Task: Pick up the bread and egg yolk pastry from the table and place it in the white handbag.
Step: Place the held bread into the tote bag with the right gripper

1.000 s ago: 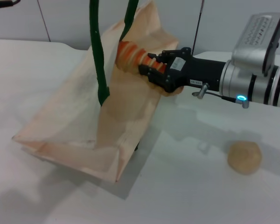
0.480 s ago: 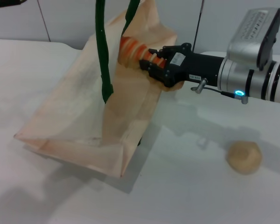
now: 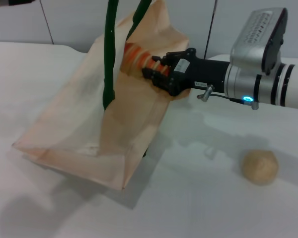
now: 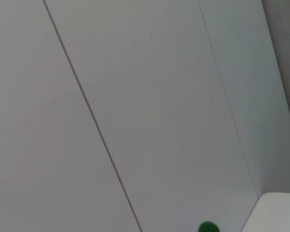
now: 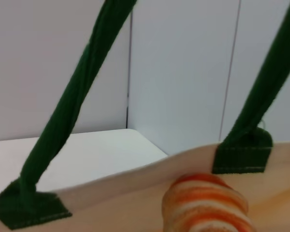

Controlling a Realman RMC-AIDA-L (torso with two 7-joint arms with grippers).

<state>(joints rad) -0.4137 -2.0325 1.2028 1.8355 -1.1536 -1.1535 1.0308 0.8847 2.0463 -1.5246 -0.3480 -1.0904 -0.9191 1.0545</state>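
The right gripper (image 3: 151,69), jaws clenched on the striped orange-and-cream bread loaf (image 3: 137,57), has pushed farther left into the cream fabric handbag's (image 3: 89,124) mouth, release looks close, while the round tan pastry (image 3: 260,167) waits on the desk (image 3: 213,208).

The large rectangular fabric tote (image 3: 99,119) is seen in cream tinged with peach, and its two thick rope-like handles (image 3: 109,54) are dark green, with square dark green patches where they are stitched to the rim. The elongated ridged loaf (image 3: 139,58) is striped in orange and pale cream bands. The small round ball-shaped bun (image 3: 260,167) is coloured a matte pale tan-yellow. The right gripper (image 3: 156,73) is finished in black, while the arm behind it is silver and white with black rings and a small cyan light. The flat bench (image 3: 213,203) is plain white.
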